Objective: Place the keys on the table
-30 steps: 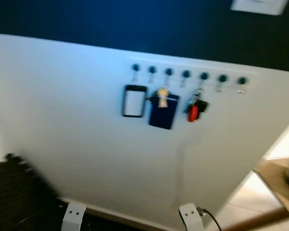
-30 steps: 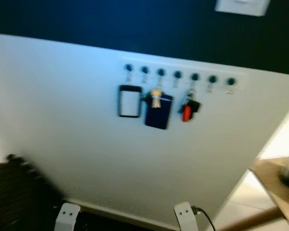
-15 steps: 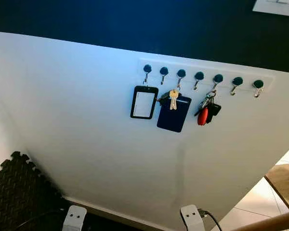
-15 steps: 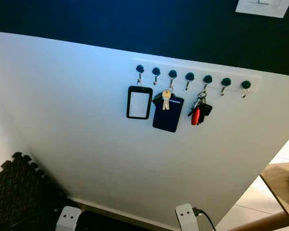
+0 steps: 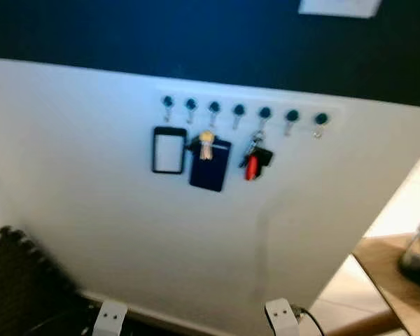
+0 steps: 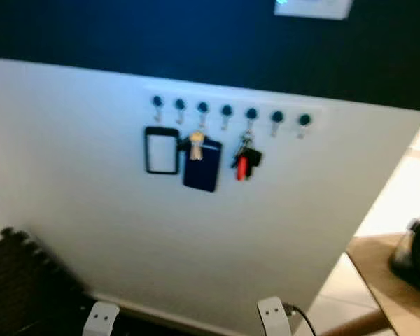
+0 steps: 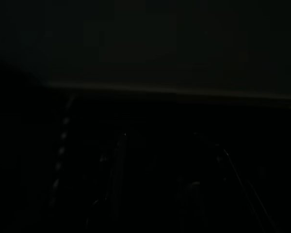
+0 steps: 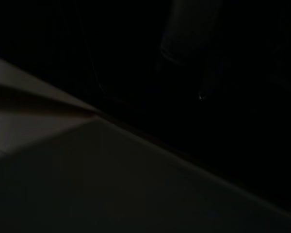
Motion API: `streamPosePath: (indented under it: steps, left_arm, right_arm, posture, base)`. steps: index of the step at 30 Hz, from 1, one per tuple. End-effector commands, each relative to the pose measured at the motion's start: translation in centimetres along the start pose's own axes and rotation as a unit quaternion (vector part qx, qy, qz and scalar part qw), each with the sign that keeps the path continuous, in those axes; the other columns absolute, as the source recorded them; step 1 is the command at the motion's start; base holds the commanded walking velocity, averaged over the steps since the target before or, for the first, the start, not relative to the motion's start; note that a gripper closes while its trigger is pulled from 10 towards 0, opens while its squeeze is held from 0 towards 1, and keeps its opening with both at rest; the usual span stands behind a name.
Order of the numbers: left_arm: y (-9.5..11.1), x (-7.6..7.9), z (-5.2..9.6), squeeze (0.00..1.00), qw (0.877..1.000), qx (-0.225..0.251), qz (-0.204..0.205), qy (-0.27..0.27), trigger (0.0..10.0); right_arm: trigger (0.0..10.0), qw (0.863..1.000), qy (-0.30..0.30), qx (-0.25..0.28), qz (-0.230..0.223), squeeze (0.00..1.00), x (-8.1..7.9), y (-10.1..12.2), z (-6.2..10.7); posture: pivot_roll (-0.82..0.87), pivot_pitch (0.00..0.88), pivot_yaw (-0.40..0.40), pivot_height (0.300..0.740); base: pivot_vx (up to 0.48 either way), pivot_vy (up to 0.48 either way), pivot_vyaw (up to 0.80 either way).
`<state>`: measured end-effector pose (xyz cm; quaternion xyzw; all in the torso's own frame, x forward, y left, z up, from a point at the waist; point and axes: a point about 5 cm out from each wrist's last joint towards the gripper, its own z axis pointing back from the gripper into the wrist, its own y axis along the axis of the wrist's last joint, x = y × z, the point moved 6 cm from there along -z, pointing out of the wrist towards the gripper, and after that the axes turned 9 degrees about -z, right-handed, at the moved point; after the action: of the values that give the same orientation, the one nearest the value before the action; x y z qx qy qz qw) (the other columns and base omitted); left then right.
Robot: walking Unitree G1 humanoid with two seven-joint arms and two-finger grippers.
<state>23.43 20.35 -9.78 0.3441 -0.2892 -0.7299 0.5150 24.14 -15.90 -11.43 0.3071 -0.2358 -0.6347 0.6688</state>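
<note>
Our two arms are hanging idle and both wrist views are nearly black, so we cannot tell how either gripper's fingers stand. The left wrist view is giving only a faint pale edge; the right wrist view is showing a dim grey floor wedge.

In the head views, the keys [image 5: 254, 159], a bunch with a red fob, are hanging from a hook on the rail [image 5: 243, 110] at upper centre of the frame, on the white wall [image 5: 91, 210]. Beside them are hanging a dark blue card holder [image 5: 210, 166] with some brass keys [image 5: 206, 144] and a black-framed badge [image 5: 169, 150]. The wooden table [image 6: 385, 283] is showing at lower right, with a dark object [image 6: 416, 253] on it that is clearer in the right eye view.

We are judging the risks: the picture is blurring, so we could take the brass keys instead, or snag the ring on its hook.
</note>
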Motion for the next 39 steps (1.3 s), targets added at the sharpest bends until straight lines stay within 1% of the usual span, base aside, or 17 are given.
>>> streamPosePath:
  steps: [1, 8, 14, 18, 21, 23, 25, 27, 28, 29, 31, 33, 35, 36, 37, 38, 39]
  left_arm:
    - [-0.2, 0.0, 0.2, 0.0, 1.0, 0.001, -0.004, -0.002, 10.0]
    - [0.3, -0.4, 0.5, 0.0, 0.999, 0.025, -0.02, -0.005, 10.0]
    - [2.1, -0.6, 1.0, 0.0, 0.996, 0.083, -0.035, -0.009, 10.0]
    - [3.2, -0.6, 1.3, 0.0, 0.992, 0.114, -0.044, -0.01, 10.0]
    - [3.6, -0.6, 1.5, 0.0, 0.991, 0.124, -0.048, -0.012, 10.0]
    - [4.8, -0.4, 1.9, 0.0, 0.985, 0.161, -0.053, -0.018, 10.0]
    - [6.3, -0.1, 2.6, 0.0, 0.977, 0.203, -0.055, -0.032, 10.0]
    - [7.2, 0.3, 3.1, 0.0, 0.972, 0.224, -0.052, -0.054, 10.0]
    - [7.2, 0.3, 3.1, 0.0, 0.972, 0.224, -0.052, -0.054, 10.0]
    - [8.5, 1.1, 4.0, 0.0, 0.96, 0.257, -0.054, -0.094, 10.0]
    - [9.6, 1.8, 5.1, 0.0, 0.948, 0.286, -0.066, -0.125, 10.0]
    - [10.4, 2.1, 5.8, 0.0, 0.94, 0.303, -0.07, -0.141, 10.0]
    - [11.5, 2.0, 6.5, 0.0, 0.932, 0.323, -0.073, -0.147, 10.0]
    - [11.5, 2.0, 6.5, 0.0, 0.932, 0.323, -0.073, -0.147, 10.0]
    - [12.0, 2.0, 6.9, 0.0, 0.928, 0.333, -0.076, -0.149, 10.0]
    - [13.3, 2.1, 7.6, 0.0, 0.919, 0.354, -0.079, -0.154, 10.0]
    - [13.3, 2.1, 7.6, 0.0, 0.919, 0.354, -0.079, -0.154, 10.0]
  right_arm:
    - [10.0, 1.0, 0.005, 0.005, -0.008, 0.0, -0.3, 0.2, 0.0]
    - [10.0, 0.999, 0.01, 0.033, -0.029, 0.0, -0.3, 1.6, -0.2]
    - [10.0, 0.991, 0.032, 0.104, -0.075, 0.0, -0.8, 5.0, -0.3]
    - [10.0, 0.985, 0.051, 0.144, -0.078, 0.0, -1.2, 6.7, -0.1]
    - [10.0, 0.983, 0.059, 0.155, -0.081, 0.0, -1.3, 7.2, 0.0]
    - [10.0, 0.976, 0.087, 0.18, -0.09, 0.0, -1.9, 8.3, 0.2]
    - [10.0, 0.962, 0.128, 0.202, -0.131, 0.0, -2.7, 9.5, 0.6]
    - [10.0, 0.947, 0.168, 0.214, -0.168, 0.0, -3.3, 10.2, 0.9]
    - [10.0, 0.947, 0.168, 0.214, -0.168, 0.0, -3.3, 10.2, 0.9]
    - [10.0, 0.922, 0.229, 0.229, -0.213, 0.0, -4.2, 11.3, 1.7]
    - [10.0, 0.898, 0.277, 0.246, -0.236, 0.0, -4.8, 12.4, 2.6]
    - [10.0, 0.885, 0.301, 0.261, -0.24, 0.0, -5.0, 13.3, 3.4]
    - [10.0, 0.875, 0.324, 0.284, -0.223, 0.0, -5.3, 14.5, 4.4]
    - [10.0, 0.875, 0.324, 0.284, -0.223, 0.0, -5.3, 14.5, 4.4]
    - [10.0, 0.867, 0.34, 0.296, -0.213, 0.0, -5.6, 15.2, 5.1]
    - [10.0, 0.848, 0.377, 0.319, -0.191, 0.0, -6.4, 16.7, 6.8]
    - [10.0, 0.848, 0.377, 0.319, -0.191, 0.0, -6.4, 16.7, 6.8]
  posture:
    - [0.13, 0.058, -0.054, 0.74]
    - [0.13, 0.06, -0.057, 0.74]
    - [0.12, 0.065, -0.053, 0.74]
    - [0.12, 0.068, -0.053, 0.74]
    - [0.12, 0.069, -0.052, 0.74]
    - [0.13, 0.071, -0.051, 0.74]
    - [0.13, 0.071, -0.051, 0.74]
    - [0.12, 0.073, -0.049, 0.74]
    - [0.12, 0.073, -0.049, 0.74]
    - [0.12, 0.073, -0.05, 0.74]
    - [0.12, 0.076, -0.049, 0.74]
    - [0.12, 0.076, -0.049, 0.74]
    - [0.12, 0.079, -0.048, 0.74]
    - [0.12, 0.079, -0.048, 0.74]
    - [0.12, 0.08, -0.047, 0.74]
    - [0.12, 0.08, -0.048, 0.74]
    - [0.12, 0.08, -0.048, 0.74]
  base:
    - [0.0, 0.0, 0.0]
    - [0.0, 0.0, 0.0]
    - [0.0, 0.0, 0.0]
    - [0.0, 0.0, 0.0]
    - [0.0, 0.0, 0.0]
    - [0.0, 0.0, 0.0]
    - [0.0, 0.0, 0.0]
    - [0.0, 0.0, 0.0]
    - [0.0, 0.0, 0.0]
    - [0.0, 0.0, 0.0]
    - [0.0, 0.0, 0.0]
    - [0.0, 0.0, 0.0]
    - [0.0, 0.0, 0.0]
    - [0.0, 0.0, 0.0]
    - [0.0, 0.0, 0.0]
    - [0.0, 0.0, 0.0]
    - [0.0, 0.0, 0.0]
